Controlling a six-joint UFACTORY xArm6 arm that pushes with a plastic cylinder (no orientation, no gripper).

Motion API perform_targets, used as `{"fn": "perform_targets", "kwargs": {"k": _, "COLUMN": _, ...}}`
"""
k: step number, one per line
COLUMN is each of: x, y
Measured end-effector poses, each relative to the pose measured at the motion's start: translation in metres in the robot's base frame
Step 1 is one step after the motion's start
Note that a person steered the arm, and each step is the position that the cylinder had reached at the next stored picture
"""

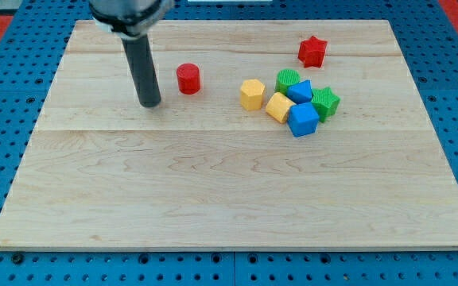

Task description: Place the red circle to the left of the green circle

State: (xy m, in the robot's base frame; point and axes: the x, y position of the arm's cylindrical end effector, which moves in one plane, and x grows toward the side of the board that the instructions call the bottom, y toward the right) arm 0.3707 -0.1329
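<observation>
The red circle is a short red cylinder standing on the wooden board in the upper middle. The green circle is at the top of a tight cluster to its right, about 125 px away. My tip is the lower end of the dark rod and rests on the board to the left of and slightly below the red circle, with a small gap between them. The rod rises toward the view's top.
A yellow hexagon lies between the red circle and the cluster. The cluster holds a yellow block, two blue blocks and a green block. A red star sits above it.
</observation>
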Motion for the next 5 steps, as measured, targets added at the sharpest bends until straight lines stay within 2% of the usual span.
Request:
{"fn": "perform_targets", "kwargs": {"k": 1, "x": -0.025, "y": 0.01}}
{"fn": "perform_targets", "kwargs": {"k": 2, "x": -0.025, "y": 0.074}}
{"fn": "perform_targets", "kwargs": {"k": 3, "x": -0.026, "y": 0.094}}
{"fn": "perform_targets", "kwargs": {"k": 4, "x": -0.057, "y": 0.082}}
{"fn": "perform_targets", "kwargs": {"k": 5, "x": -0.047, "y": 0.115}}
